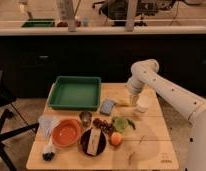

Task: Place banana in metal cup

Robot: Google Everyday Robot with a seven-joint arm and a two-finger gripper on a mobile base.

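The banana [123, 103] is slim and pale yellow and lies on the wooden table [151, 150], just right of a blue pad [107, 106]. My gripper [130, 98], on the white arm reaching in from the right, hangs directly over the banana's right end with its jaws open. I cannot tell whether it touches the fruit. The metal cup [86, 117] is small and silvery with a dark inside. It stands left of the banana, in front of the green tray [76, 92], and holds nothing I can see.
A white cylindrical container [141, 106] stands right beside the gripper. Dark grapes [102, 123], a green leafy item [121, 123], a peach fruit [116, 139], a dark dish [93, 141] and an orange bowl [66, 132] fill the table's front left. A counter runs behind.
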